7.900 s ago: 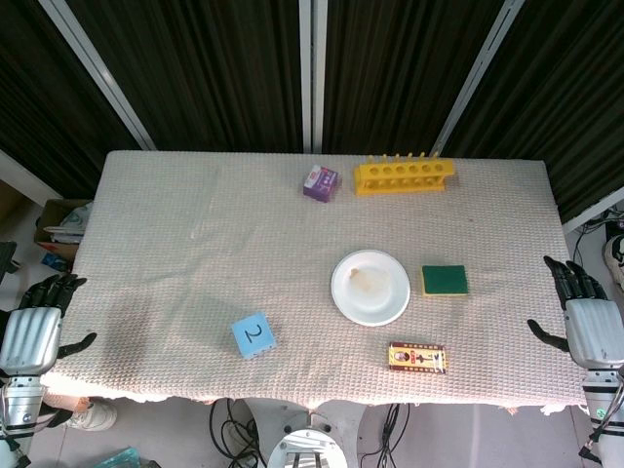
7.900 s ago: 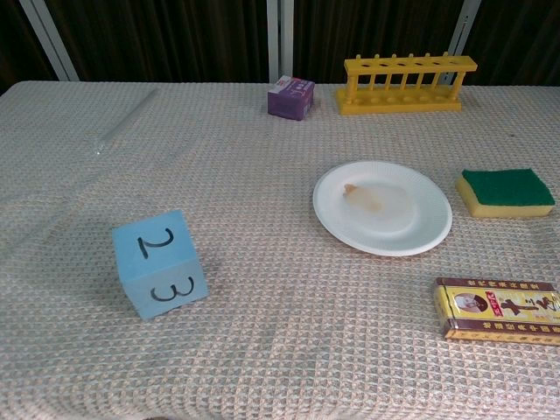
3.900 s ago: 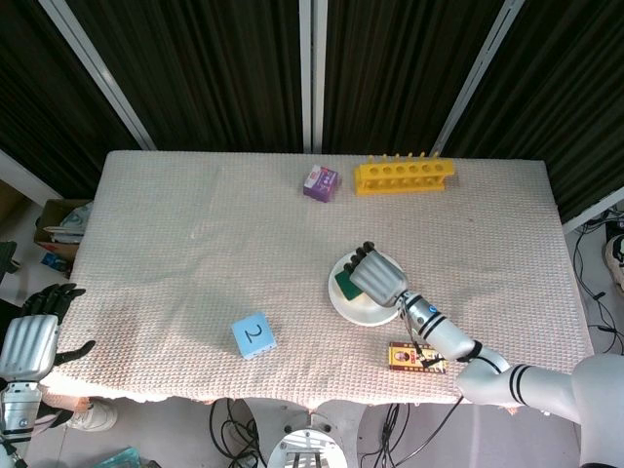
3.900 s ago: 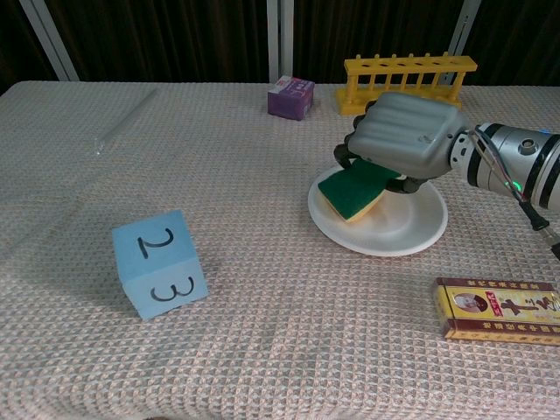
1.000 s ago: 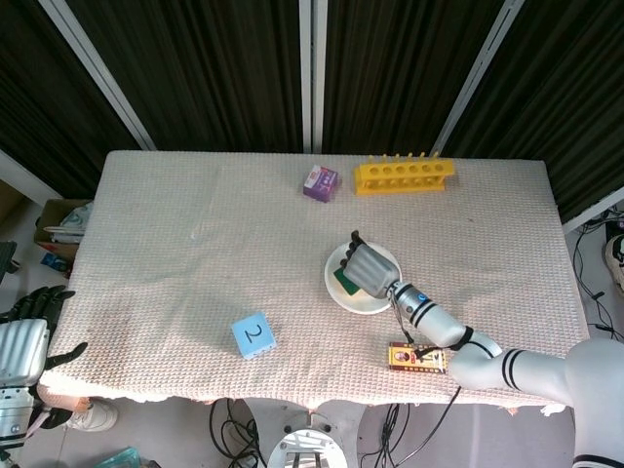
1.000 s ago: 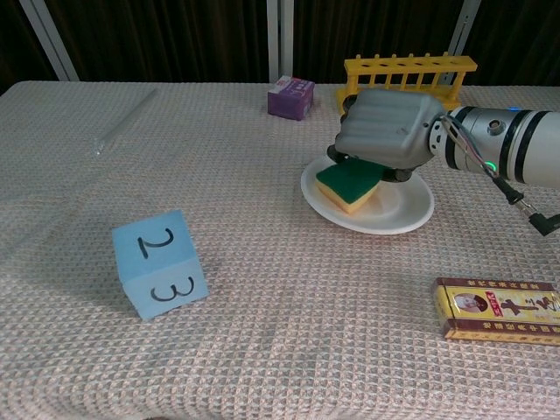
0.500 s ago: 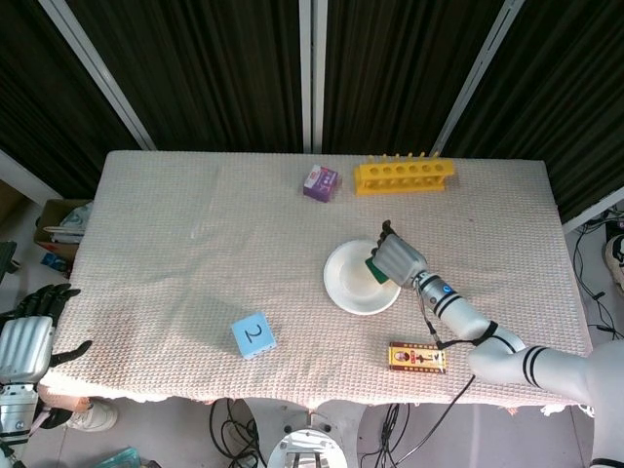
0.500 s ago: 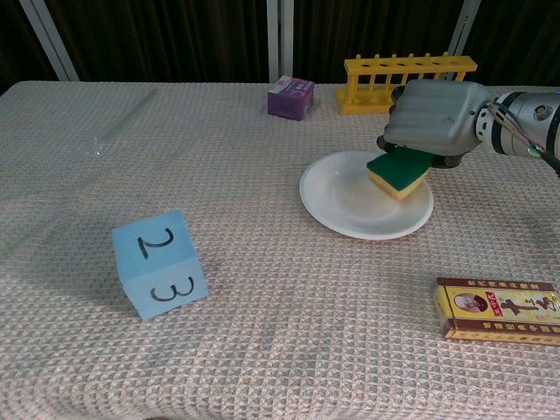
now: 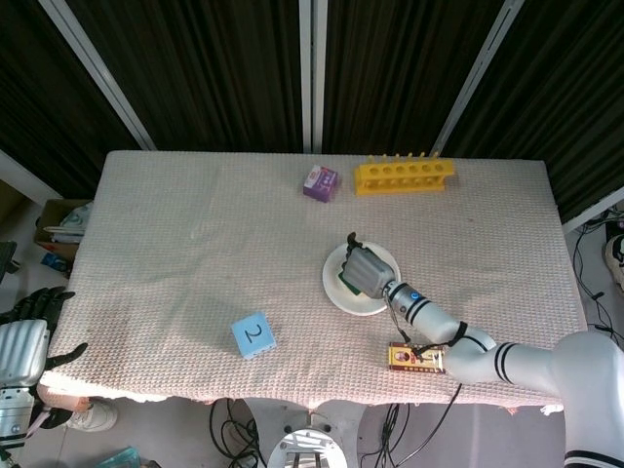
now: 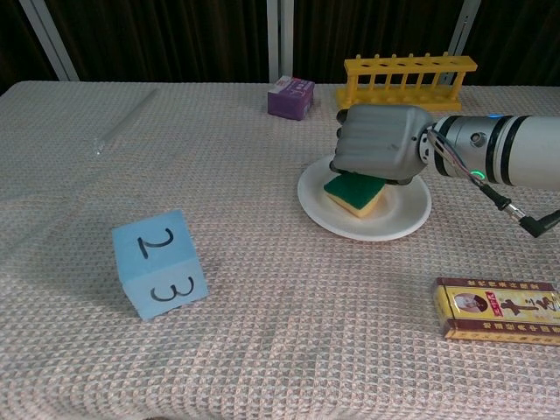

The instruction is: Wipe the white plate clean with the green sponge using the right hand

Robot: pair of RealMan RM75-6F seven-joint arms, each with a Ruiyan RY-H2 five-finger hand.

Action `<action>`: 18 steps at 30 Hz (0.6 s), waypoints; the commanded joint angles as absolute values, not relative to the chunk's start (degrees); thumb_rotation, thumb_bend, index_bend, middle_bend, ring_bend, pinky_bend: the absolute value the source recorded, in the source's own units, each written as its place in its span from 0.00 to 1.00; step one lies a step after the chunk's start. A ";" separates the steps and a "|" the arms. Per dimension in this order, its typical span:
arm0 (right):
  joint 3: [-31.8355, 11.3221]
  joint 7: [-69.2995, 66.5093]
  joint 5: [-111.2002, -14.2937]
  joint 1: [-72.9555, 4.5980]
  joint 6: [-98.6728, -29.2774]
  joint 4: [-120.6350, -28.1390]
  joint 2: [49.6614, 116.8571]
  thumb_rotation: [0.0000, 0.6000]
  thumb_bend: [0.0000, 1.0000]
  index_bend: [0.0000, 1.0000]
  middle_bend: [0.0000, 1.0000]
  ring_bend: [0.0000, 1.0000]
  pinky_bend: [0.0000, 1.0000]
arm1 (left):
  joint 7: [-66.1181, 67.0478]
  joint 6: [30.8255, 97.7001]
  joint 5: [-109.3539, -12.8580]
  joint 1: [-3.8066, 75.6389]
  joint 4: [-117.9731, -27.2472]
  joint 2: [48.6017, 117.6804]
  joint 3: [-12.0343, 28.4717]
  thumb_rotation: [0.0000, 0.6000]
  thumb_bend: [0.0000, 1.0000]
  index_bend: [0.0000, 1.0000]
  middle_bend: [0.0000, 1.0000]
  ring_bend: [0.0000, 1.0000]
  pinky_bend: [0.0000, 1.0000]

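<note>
The white plate (image 10: 385,220) (image 9: 374,302) lies on the cloth right of centre. My right hand (image 10: 380,143) (image 9: 364,270) holds the green and yellow sponge (image 10: 354,193) (image 9: 346,282) pressed flat on the plate's left half, green side up under the fingers. The plate surface that shows looks white, with no stain visible. My left hand (image 9: 24,343) hangs off the table's left edge in the head view, fingers apart and holding nothing.
A blue numbered cube (image 10: 159,262) sits front left. A yellow and brown flat box (image 10: 497,311) lies front right. At the back stand a yellow tube rack (image 10: 408,83) and a small purple box (image 10: 291,96). A woven cloth (image 10: 219,175) covers the table.
My right hand has swept the sponge from the plate's right side back to its left half. The plate has shifted slightly left. The left hand stays put.
</note>
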State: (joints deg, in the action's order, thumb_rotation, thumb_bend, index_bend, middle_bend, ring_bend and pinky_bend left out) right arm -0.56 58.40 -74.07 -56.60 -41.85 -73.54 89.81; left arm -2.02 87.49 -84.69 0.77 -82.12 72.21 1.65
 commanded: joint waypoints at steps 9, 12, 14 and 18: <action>-0.35 53.86 -75.43 -54.29 -46.62 -77.50 89.13 1.00 0.76 0.68 0.53 0.33 0.20 | -2.00 87.69 -85.19 0.88 -82.31 72.15 1.69 1.00 0.00 0.23 0.16 0.12 0.17; -0.99 49.89 -75.69 -52.19 -50.01 -78.83 87.81 1.00 0.76 0.68 0.53 0.34 0.20 | -1.63 87.83 -85.56 1.07 -82.59 72.02 1.77 1.00 0.00 0.23 0.16 0.12 0.17; -1.52 47.79 -75.68 -50.62 -52.60 -79.29 86.34 1.00 0.75 0.68 0.53 0.34 0.20 | -1.33 87.71 -85.67 1.25 -83.02 71.87 1.82 1.00 0.00 0.23 0.16 0.12 0.17; -2.48 43.56 -74.32 -47.57 -56.06 -79.94 83.14 1.00 0.75 0.68 0.53 0.34 0.20 | -0.53 87.53 -86.17 1.82 -83.82 71.59 2.01 1.00 0.00 0.23 0.16 0.12 0.17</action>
